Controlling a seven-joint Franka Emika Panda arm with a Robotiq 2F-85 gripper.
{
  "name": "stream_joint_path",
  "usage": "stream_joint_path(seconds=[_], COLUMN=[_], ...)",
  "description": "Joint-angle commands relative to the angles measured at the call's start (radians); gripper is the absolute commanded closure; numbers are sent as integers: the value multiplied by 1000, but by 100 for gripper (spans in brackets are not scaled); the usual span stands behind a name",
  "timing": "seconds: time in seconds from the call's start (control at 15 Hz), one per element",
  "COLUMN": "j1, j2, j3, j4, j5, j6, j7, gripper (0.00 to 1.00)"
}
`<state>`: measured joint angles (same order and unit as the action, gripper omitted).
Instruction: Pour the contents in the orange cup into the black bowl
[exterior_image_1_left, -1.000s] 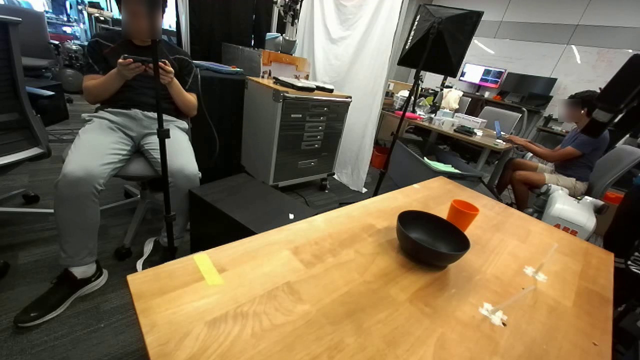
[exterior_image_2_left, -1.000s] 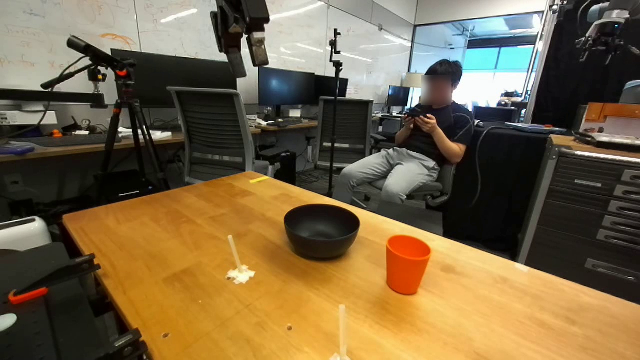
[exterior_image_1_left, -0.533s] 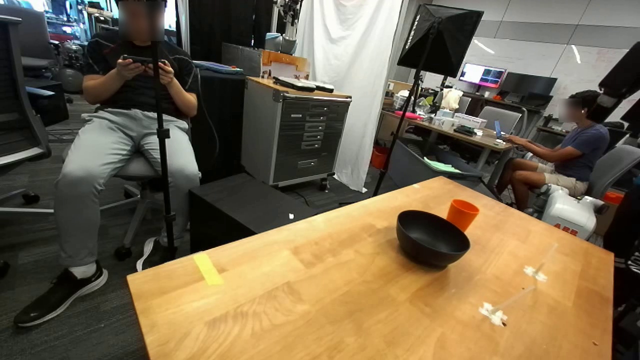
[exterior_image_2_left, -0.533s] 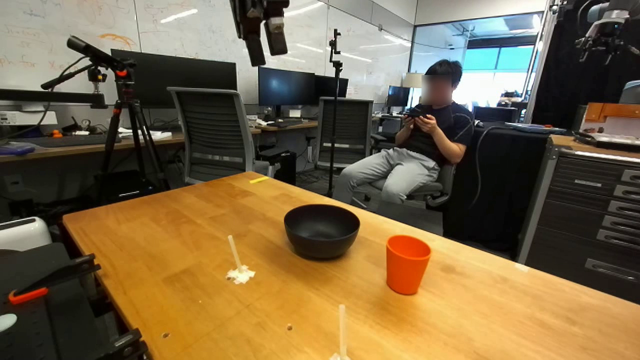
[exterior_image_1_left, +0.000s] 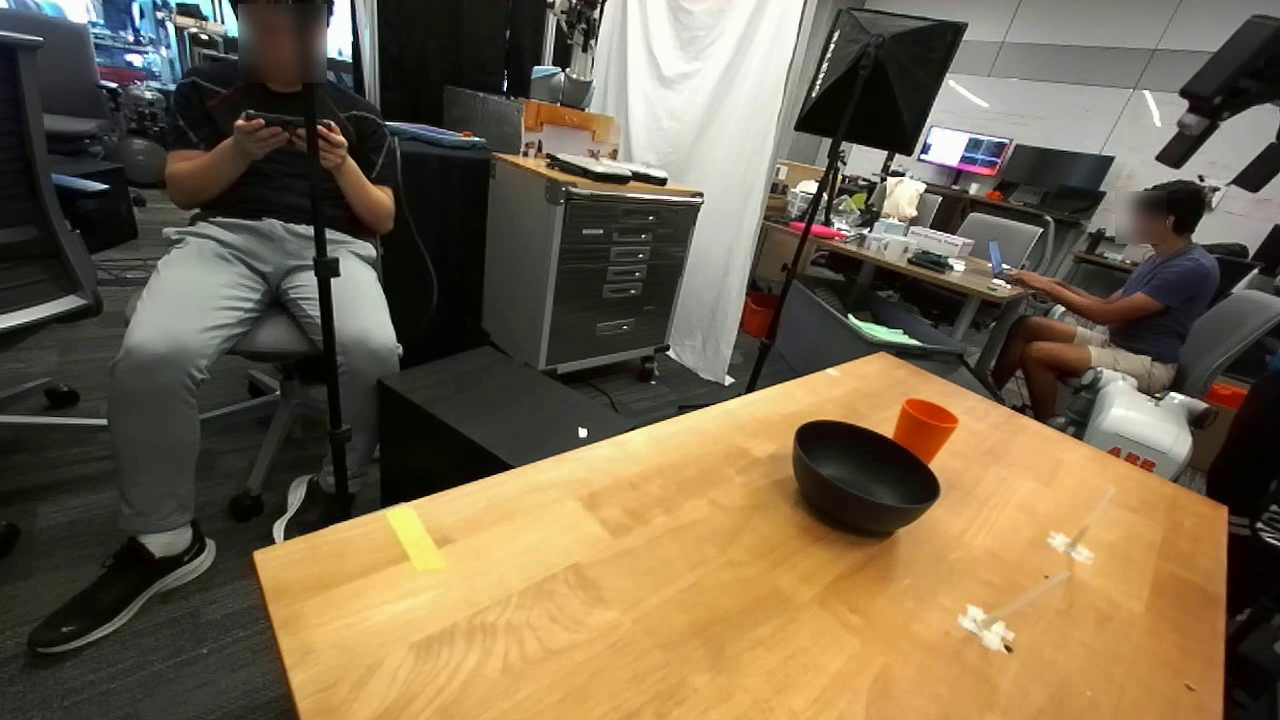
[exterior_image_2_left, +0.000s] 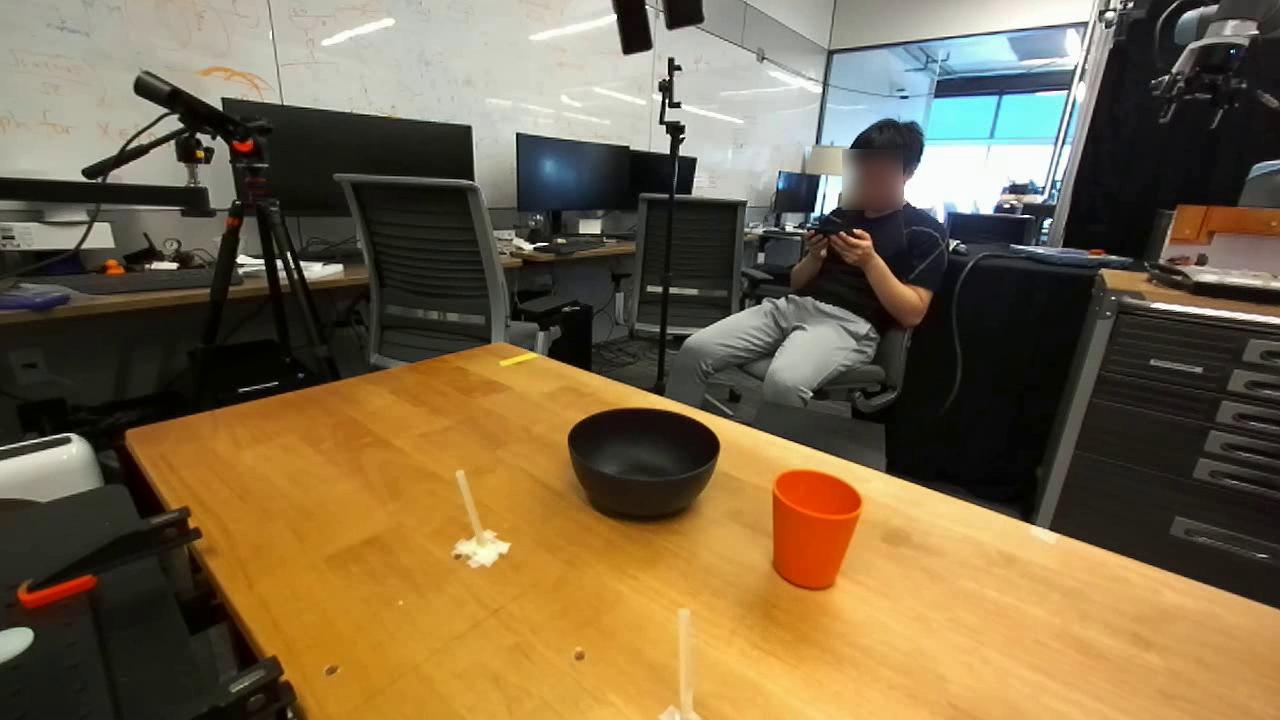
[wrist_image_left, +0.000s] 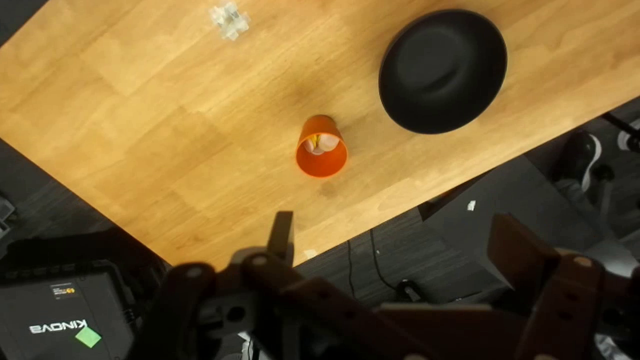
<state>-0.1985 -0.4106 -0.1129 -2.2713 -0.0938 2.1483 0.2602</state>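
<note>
The wooden table (exterior_image_2_left: 950, 620) is seen in every view. The gripper (wrist_image_left: 392, 232) is shown with fingers (wrist_image_left: 280, 234) wide apart in the wrist view; only fingertips (exterior_image_2_left: 632, 28) are caught in an exterior view. By the black bowl (exterior_image_1_left: 866, 480), the orange cup (exterior_image_1_left: 925, 428), upright on the table, is partly hidden in an exterior view; from the wrist, a gap is shown, and the cup's pale contents (wrist_image_left: 327, 142) are revealed.

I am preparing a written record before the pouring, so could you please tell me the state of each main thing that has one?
Orange cup: upright on the table, not empty.
Contents: pale and yellowish pieces inside the cup, not yet poured.
Black bowl: upright, nothing visible inside.
Claw: open, holding nothing, apart from the cup.
Cabinet drawers: shut.
Far monitor: lit.
Monitor beside it: dark.
Blue laptop: open.
</note>
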Motion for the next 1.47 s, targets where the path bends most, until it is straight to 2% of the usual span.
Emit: stream_joint_path(seconds=[0.0,0.73,1.4], j1=[-5,-9,-7], j2=[128,453,635], j3=[-41,-84,-84], j4=[144,402,500], j5=[70,156,160], j6=[-22,-70,-24], j7=[-12,8,59], gripper=[0,0,0])
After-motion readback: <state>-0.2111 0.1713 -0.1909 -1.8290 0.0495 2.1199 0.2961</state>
